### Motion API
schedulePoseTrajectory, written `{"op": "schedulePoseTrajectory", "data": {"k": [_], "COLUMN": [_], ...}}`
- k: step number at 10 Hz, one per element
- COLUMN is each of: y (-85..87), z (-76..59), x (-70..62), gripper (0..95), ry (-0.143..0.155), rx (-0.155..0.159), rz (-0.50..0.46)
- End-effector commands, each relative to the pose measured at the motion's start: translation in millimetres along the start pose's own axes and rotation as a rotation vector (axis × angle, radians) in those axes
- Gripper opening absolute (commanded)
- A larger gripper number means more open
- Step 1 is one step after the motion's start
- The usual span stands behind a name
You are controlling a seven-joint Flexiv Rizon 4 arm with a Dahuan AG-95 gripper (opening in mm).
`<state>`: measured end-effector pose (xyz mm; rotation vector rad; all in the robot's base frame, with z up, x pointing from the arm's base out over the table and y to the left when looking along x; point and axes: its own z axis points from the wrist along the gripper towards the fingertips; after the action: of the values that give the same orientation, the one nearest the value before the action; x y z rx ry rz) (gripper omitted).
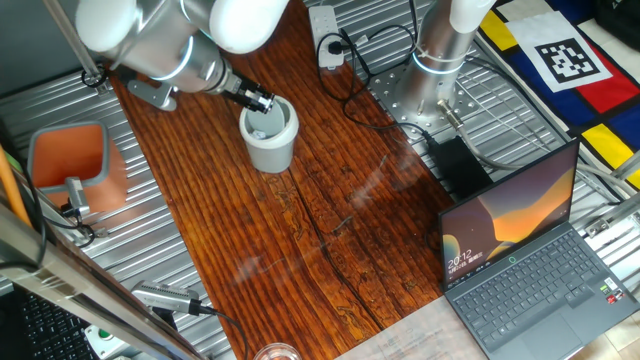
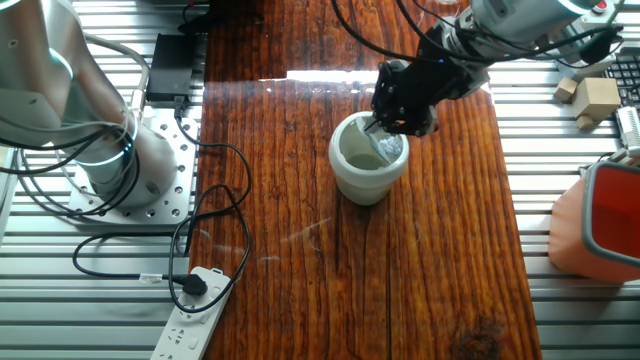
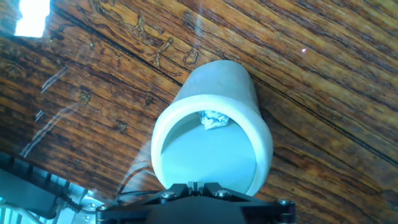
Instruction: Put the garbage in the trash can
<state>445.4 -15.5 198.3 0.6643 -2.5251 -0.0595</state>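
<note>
The trash can [image 3: 217,81] is a pale grey-white round cup on the wooden table, also in one fixed view [image 1: 270,148] and the other fixed view [image 2: 365,175]. The garbage [image 3: 214,119], a tiny crumpled whitish wad, lies inside the can against its inner wall, clear of the fingers. It shows faintly in the fixed views [image 1: 262,130] [image 2: 388,150]. My gripper [image 3: 199,185] hovers at the can's rim, pointing into the mouth [image 1: 262,100] [image 2: 388,128]. Its black jaws stand together with only a sliver between them, holding nothing.
An orange square-topped container [image 1: 70,165] stands at the table's side, also in the other fixed view [image 2: 600,220]. An open laptop [image 1: 525,260], a power strip [image 2: 200,315] with cables, the arm base [image 1: 440,50] and wooden blocks [image 2: 595,95] surround the board.
</note>
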Motion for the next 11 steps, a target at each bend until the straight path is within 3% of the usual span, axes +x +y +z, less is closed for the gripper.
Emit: {"op": "schedulePoseTrajectory", "data": {"k": [1,5,8,11], "y": [-1.9,-10.0,-13.0,-9.4], "z": [0.1,-9.0,-0.7,7.9], "x": [-3.0,-25.7,-50.6,-58.2], "gripper": [0.0,0.0,0.0,0.0], "ry": [-0.007,-0.018,-0.021,-0.029], "rx": [0.002,-0.002,-0.002,0.003], "rz": [-0.001,-0.002,0.015,0.033]}}
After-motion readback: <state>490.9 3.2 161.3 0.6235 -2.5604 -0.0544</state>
